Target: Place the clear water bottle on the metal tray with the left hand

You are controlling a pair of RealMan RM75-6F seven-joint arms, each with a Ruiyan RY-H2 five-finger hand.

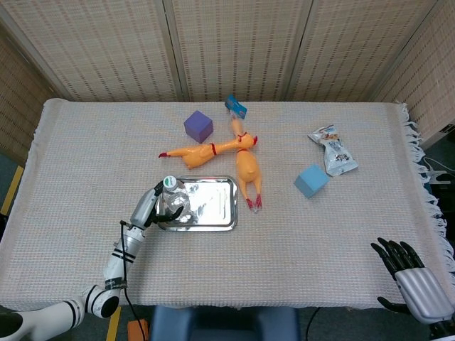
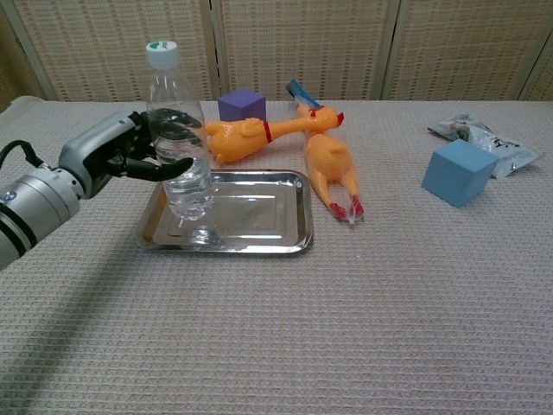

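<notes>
Bottle (image 2: 180, 147) first: the clear water bottle with the white cap is upright, and its base looks to be over the left end of the metal tray (image 2: 259, 242), though you can't tell from either view whether it rests on the tray floor or sits just above it. Your left hand (image 2: 130, 154) has it wrapped around the middle, dark thumb across the front of the plastic, fingers curled behind. From the head view the same grip shows, with the hand (image 1: 158, 206) at the tray's (image 1: 220, 226) left edge and the bottle cap (image 1: 169, 182) pointing up at the camera.

Your right hand (image 1: 409, 273) is well apart from all this, low at the near right corner of the table, holding nothing, its fingers loosely spread and pointing away from you.

Just beyond and beside the tray lie two orange rubber chickens: one (image 2: 259, 134) stretched along behind the tray's far edge, the other (image 2: 331, 169) just to the right of the tray with its red feet toward you. A purple cube (image 2: 241, 105) sits behind the first chicken. Further right you have a blue cube (image 2: 460, 171), with a snack packet (image 2: 484, 143) near it towards the far right. A woven cloth (image 2: 346, 328) covers the table.
</notes>
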